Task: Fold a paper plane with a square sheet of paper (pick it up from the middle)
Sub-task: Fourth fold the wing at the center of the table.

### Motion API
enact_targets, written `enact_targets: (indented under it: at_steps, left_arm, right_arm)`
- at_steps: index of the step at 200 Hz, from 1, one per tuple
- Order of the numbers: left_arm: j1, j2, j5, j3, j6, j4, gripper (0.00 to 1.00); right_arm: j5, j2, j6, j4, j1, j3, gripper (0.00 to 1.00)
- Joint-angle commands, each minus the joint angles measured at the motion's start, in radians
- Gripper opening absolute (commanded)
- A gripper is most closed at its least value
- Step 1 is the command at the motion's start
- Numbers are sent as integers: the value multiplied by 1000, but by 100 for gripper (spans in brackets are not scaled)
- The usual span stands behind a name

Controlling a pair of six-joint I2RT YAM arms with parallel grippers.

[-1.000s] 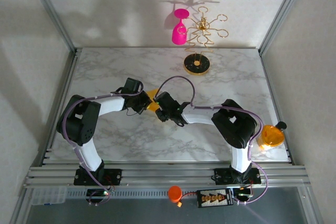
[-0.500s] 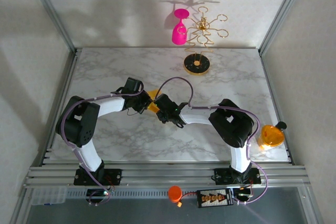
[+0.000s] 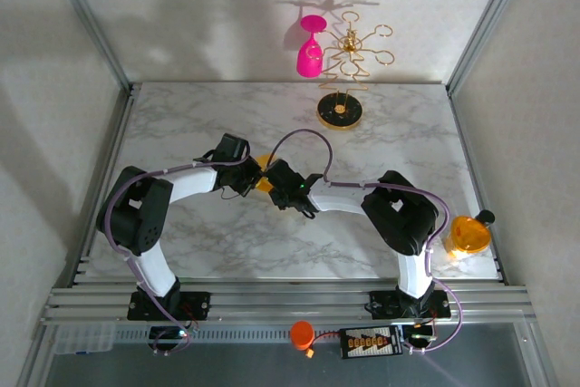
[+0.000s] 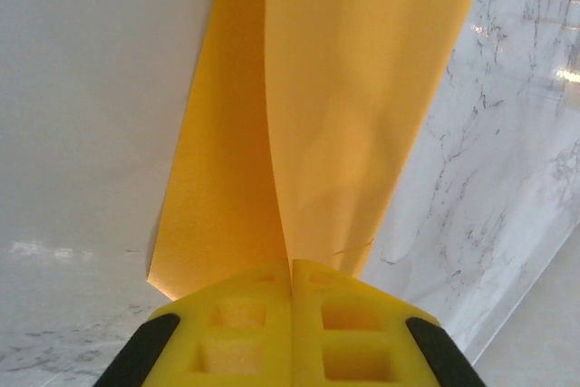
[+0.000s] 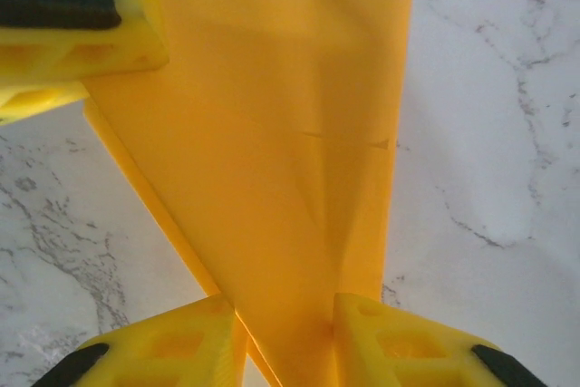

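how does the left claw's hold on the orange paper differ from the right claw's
Left claw: fingers pressed flat together, pinching the square sheet of paper. Right claw: fingers apart, the sheet running through the gap; whether they squeeze it is unclear. The left claw grips where two layers meet; the right claw straddles a wider, bent stretch. Both have yellow fingers and work the same sheet over the marble table.
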Motion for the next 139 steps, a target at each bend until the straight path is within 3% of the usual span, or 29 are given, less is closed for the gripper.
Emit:
enact_targets:
  at_steps: [1, 91, 139]
  left_arm:
    - [-12, -38, -30, 24, -23, -26, 2]
    - [-16, -41, -30, 23, -26, -22, 2]
    - [-15, -42, -30, 24, -26, -24, 3]
  right_arm:
    - [72, 11, 22, -65, 27, 40, 33]
    - [92, 45, 21, -85, 36, 49, 27]
    - [82, 41, 22, -78, 36, 37, 16]
